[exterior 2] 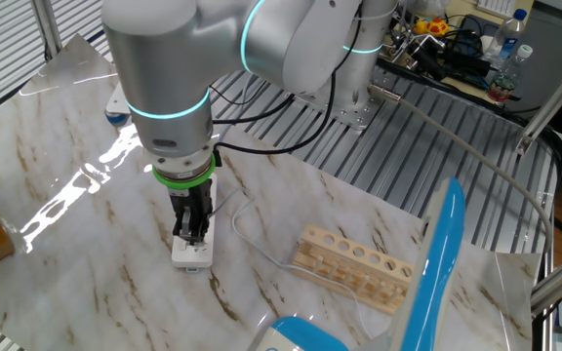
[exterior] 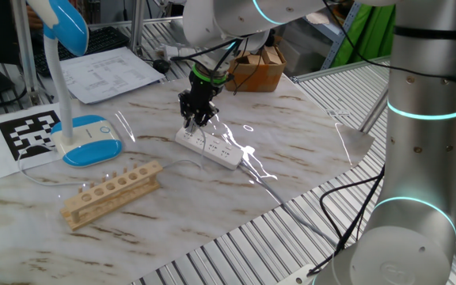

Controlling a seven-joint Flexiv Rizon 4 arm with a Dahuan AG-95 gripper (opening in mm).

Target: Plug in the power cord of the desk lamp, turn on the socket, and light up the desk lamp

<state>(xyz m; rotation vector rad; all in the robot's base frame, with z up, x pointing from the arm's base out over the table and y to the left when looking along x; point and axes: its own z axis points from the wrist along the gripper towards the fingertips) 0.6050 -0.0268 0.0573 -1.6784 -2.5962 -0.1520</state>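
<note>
Closest to us in the one fixed view lies the wooden rack (exterior: 111,194) with its row of round holes, flat on the marble-patterned table (exterior: 212,222), empty holes facing up. Just behind it sits the desk lamp (exterior: 85,141), oval blue-topped base planted on the tabletop, slim white neck rising to the blue-and-white head at the top left edge of frame. The power cord (exterior: 125,131), thin and whitish, loops out from the base across the marble; where its plug ends up I can't make out. Beside the lamp base there's a black-and-white fiducial marker sheet (exterior: 30,131), a square pattern only, no letters to read. Move further in and here's the action: the socket (exterior: 208,147), a long white power strip, lies angled across the middle of the table, and the gripper (exterior: 195,120) points straight down onto its far end. The dark fingers (exterior 2: 192,222) stand close together, partly closed, right over the strip's end in the other fixed view; whether they pinch the plug or merely press on the strip, I can't tell, the tips are too small and dark. Behind that, a printed paper sheet (exterior: 109,73) lies on the table, text far too fine to read, and a cardboard box (exterior: 260,67) sits at the back.
</note>
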